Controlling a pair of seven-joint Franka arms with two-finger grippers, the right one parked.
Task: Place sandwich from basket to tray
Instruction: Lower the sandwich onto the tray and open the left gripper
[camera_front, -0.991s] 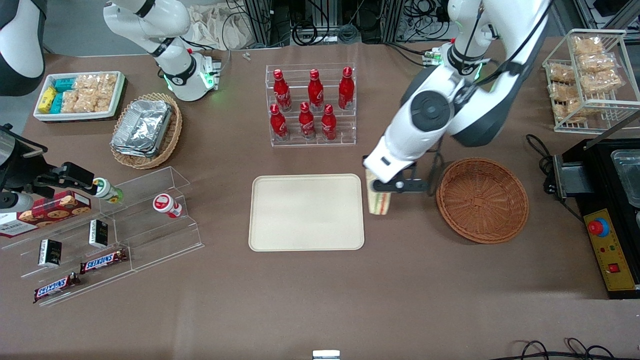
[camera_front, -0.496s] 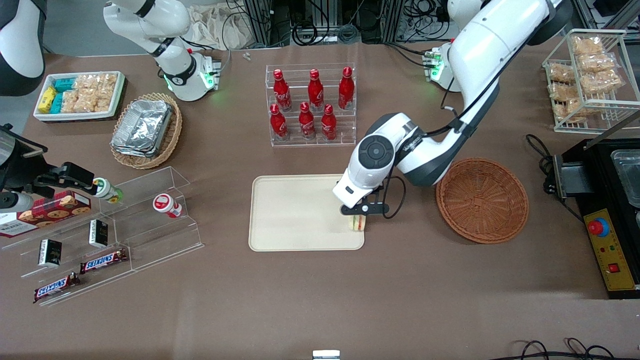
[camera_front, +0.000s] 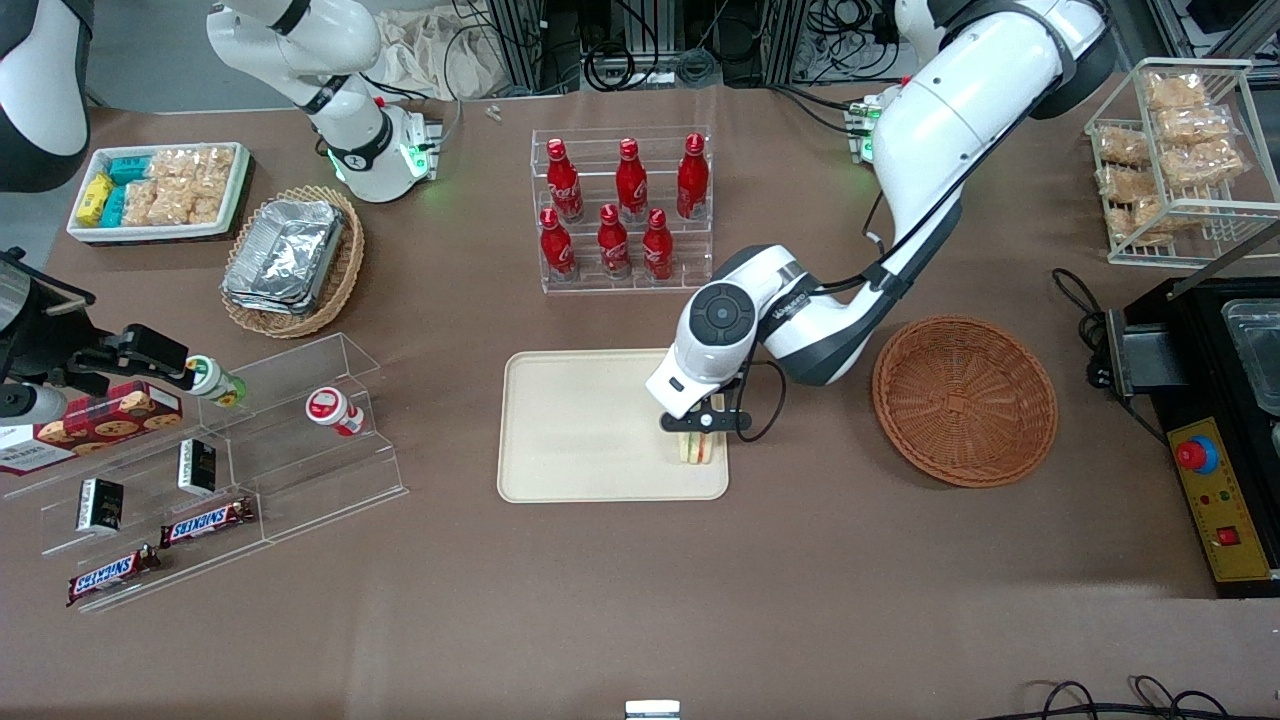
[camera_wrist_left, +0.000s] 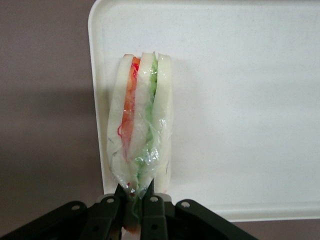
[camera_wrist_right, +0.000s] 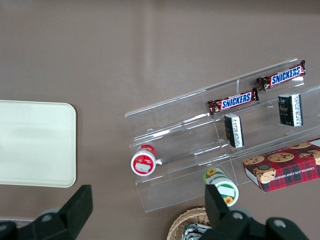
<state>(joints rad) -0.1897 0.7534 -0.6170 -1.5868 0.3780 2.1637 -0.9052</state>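
My left arm bent low from one o'clock, gripper (camera_front: 699, 432) over the tray (camera_front: 580, 430) at its basket-side (camera_front: 965, 400) edge, jaws clenched on the sandwich (camera_wrist_left: 140, 140), hanging just above the tray.

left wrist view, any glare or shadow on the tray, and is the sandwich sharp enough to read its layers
Left wrist view: the tray is bright and nearly washed out, with no hard glare spot; the sandwich is sharp, its orange-red and green layers clear, with small glints on the wrap; the gripper, shut on its lower tip, is dark. Front view: the arm casts a soft shadow on the tray.
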